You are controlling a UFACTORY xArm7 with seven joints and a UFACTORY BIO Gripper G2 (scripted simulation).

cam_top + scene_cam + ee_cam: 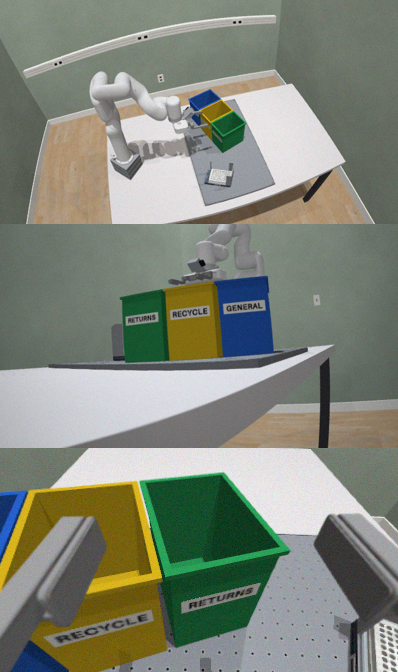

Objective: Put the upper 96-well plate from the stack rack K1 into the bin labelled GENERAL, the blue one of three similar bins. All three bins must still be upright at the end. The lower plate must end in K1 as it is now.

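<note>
White and pale, the upper plate (220, 175) (388, 640) sits in the rack (231, 166) (117, 340) (354, 648) on the grey mat (249, 168) (186, 364) (300, 598). Its fingers apart, the gripper (205, 119) (191, 277) (215, 568) is released, near the upright blue (206, 101) (245, 330) (10, 513), yellow (208, 129) (193, 339) (100, 648) and green bins (233, 137) (144, 342) (220, 618).

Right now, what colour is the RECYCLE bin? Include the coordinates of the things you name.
The RECYCLE bin (206, 127) (194, 339) (115, 653) is yellow; it shows best in the exterior view, label included.
</note>
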